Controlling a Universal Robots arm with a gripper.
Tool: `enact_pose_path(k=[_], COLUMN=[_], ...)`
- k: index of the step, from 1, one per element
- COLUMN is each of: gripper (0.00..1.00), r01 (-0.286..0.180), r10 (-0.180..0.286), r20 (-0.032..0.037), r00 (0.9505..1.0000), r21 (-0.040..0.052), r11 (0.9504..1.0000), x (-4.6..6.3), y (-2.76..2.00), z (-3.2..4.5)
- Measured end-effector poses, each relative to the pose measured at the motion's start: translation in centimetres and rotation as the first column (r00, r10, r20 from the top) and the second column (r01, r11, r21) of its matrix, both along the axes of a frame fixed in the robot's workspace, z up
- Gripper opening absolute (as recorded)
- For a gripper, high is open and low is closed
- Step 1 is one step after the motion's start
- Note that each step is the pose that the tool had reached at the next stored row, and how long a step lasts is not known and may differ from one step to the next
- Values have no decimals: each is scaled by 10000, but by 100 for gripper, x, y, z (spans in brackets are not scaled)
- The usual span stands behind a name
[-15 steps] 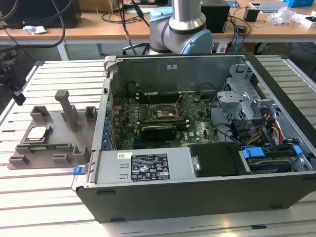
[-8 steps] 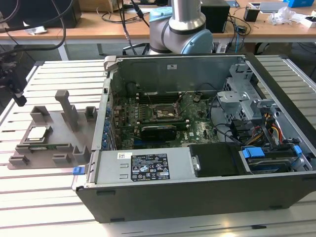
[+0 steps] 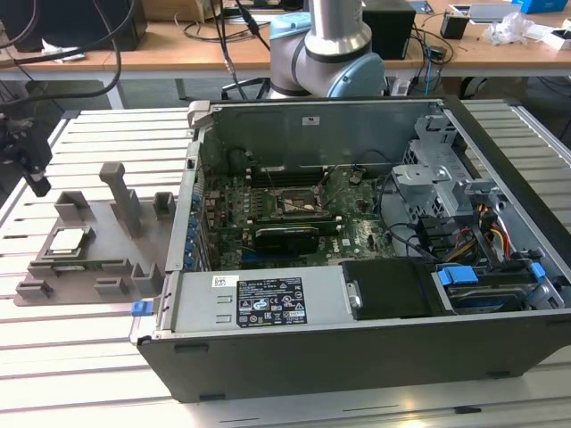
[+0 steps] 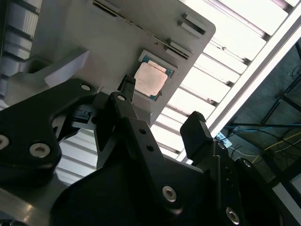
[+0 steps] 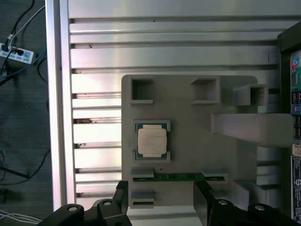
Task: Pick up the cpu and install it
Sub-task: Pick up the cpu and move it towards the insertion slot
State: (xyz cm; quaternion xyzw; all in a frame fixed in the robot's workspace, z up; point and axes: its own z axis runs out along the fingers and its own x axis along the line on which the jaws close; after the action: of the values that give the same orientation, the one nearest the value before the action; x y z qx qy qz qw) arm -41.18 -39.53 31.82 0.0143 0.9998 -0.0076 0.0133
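The cpu (image 3: 67, 241) lies flat in its recess on the grey plastic tray (image 3: 111, 254), at the exterior view's left. It is a small silvery square with a darker rim in both wrist views (image 5: 152, 142) (image 4: 150, 79). My gripper (image 3: 37, 183) hangs above the tray's outer side, apart from the cpu. Its two black fingers (image 5: 121, 200) stand wide, so the gripper (image 5: 162, 201) (image 4: 162, 110) is open with nothing between them. The dark square socket (image 3: 299, 203) sits on the motherboard inside the open computer case.
The open case (image 3: 357, 294) lies on the slatted aluminium table (image 3: 98, 366), right beside the tray. Raised grey blocks (image 5: 249, 127) and a green memory strip (image 5: 178, 177) stand on the tray (image 5: 188, 150). The arm's base (image 3: 326, 53) is behind the case. The table edge (image 5: 56, 117) drops to a floor with cables.
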Motion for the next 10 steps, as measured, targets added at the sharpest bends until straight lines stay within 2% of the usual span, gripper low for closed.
enact_pose_path(k=[10], gripper=[66], r01=[0], r10=[0], r20=[1], r00=[10000], r21=[0], r11=[10000], x=[0], y=[0], z=[-69])
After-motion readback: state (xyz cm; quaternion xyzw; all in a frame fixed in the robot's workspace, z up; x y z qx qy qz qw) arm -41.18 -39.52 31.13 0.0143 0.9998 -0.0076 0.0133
